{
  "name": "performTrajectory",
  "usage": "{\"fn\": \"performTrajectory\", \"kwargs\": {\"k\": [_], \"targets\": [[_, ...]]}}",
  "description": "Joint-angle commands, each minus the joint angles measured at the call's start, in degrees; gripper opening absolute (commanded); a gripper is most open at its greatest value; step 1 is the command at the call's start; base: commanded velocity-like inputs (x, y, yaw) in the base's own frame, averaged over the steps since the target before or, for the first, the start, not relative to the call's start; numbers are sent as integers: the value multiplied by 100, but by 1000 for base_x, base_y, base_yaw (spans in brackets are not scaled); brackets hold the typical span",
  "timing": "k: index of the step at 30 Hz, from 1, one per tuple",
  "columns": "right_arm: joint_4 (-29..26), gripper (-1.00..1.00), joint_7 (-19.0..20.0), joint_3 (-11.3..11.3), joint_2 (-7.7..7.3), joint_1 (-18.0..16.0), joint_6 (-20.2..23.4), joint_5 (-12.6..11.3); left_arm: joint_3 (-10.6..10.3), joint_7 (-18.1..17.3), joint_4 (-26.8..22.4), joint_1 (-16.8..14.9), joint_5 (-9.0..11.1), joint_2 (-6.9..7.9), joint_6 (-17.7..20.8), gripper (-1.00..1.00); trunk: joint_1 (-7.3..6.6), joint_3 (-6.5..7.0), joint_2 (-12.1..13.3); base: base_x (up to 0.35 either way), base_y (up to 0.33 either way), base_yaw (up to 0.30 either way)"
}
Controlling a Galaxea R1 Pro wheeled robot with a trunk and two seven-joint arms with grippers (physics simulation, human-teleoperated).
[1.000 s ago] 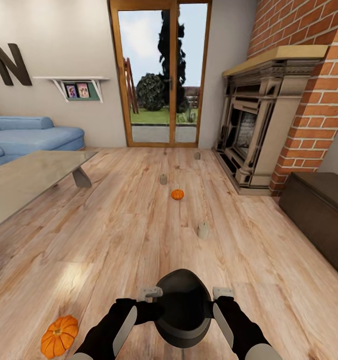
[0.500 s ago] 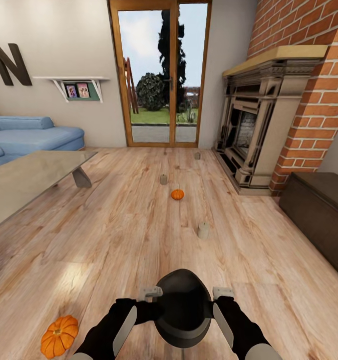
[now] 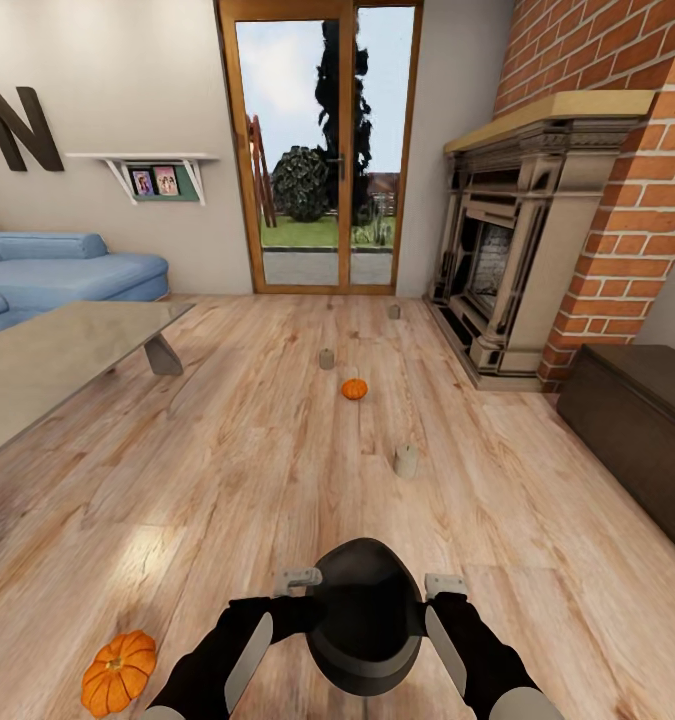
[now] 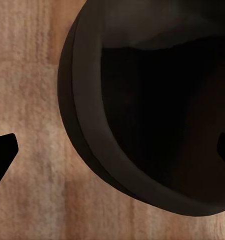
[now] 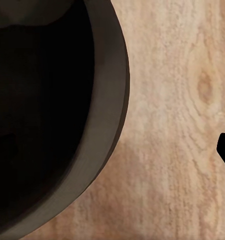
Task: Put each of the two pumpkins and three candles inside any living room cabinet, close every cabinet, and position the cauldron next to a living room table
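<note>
Left gripper (image 3: 299, 580) and right gripper (image 3: 444, 585): one at each side of the black cauldron (image 3: 367, 615), near centre over the wood floor (image 3: 227, 470); whether either grips the rim, or how far the jaws stand apart, cannot be told. Risk: an uneven two-sided hold could let the pot tilt or slip. Also: near pumpkin (image 3: 118, 671) at left, far pumpkin (image 3: 354, 389), three candles (image 3: 406, 460) ahead; glass table (image 3: 47, 360) far left, cabinet (image 3: 642, 420) right.
</note>
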Motion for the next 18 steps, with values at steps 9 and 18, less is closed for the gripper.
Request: {"fn": "performTrajectory", "kwargs": {"k": [9,18], "targets": [[-8,100,-48,18,-1,-2,20,-60,-6,0,-3,-2,13,7,28,100,-1,-5,-2,0,0,0],[-8,100,-52,18,-2,-2,20,-60,4,22,545,-420,16,1,70,100,-1,-5,-2,0,0,0]]}}
